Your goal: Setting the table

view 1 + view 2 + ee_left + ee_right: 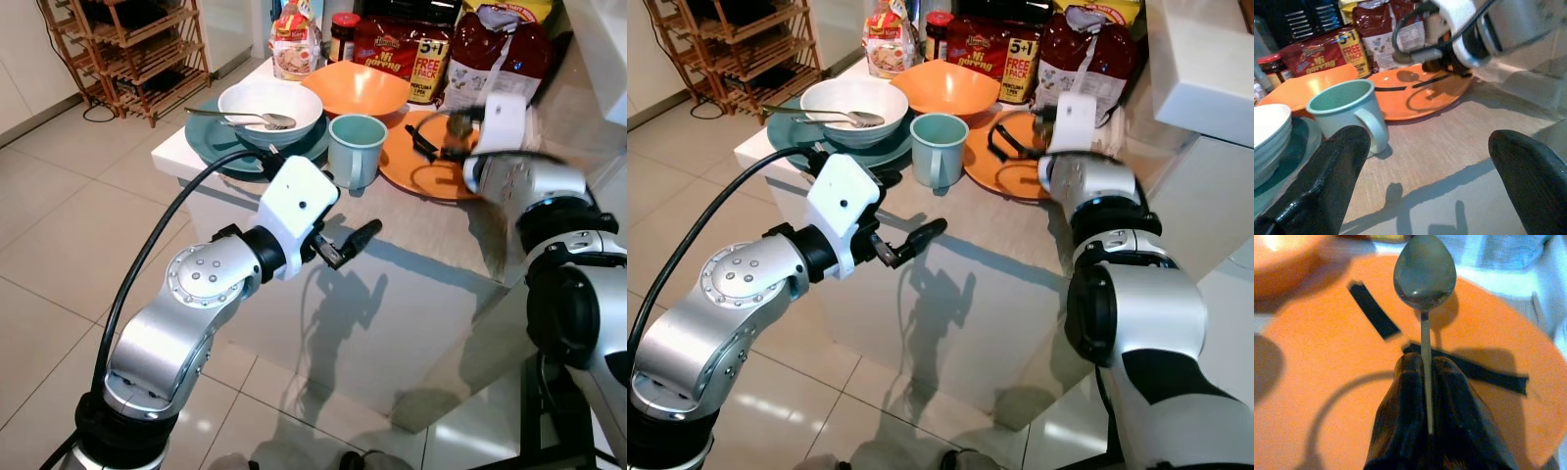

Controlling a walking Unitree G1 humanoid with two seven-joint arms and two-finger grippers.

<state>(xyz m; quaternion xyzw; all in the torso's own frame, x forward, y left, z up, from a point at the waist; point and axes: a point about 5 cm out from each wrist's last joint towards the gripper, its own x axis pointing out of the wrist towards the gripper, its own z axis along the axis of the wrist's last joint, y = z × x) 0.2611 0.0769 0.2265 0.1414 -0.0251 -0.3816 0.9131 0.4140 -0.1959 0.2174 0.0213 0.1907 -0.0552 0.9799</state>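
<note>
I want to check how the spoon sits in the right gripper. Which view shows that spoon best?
The right wrist view: the spoon fills it, handle pinched between the shut black fingers, bowl over the orange plate. The left wrist view shows it smaller, from the side. In the eye views the right gripper mostly hides it.

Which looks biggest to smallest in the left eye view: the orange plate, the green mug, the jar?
1. Orange plate, partly hidden by the right claw.
2. Green mug.
3. Jar; standing farther back, so perhaps unfairly small.

table (431, 235): plates (431, 168), mug (355, 147), food packs (411, 54).
</note>
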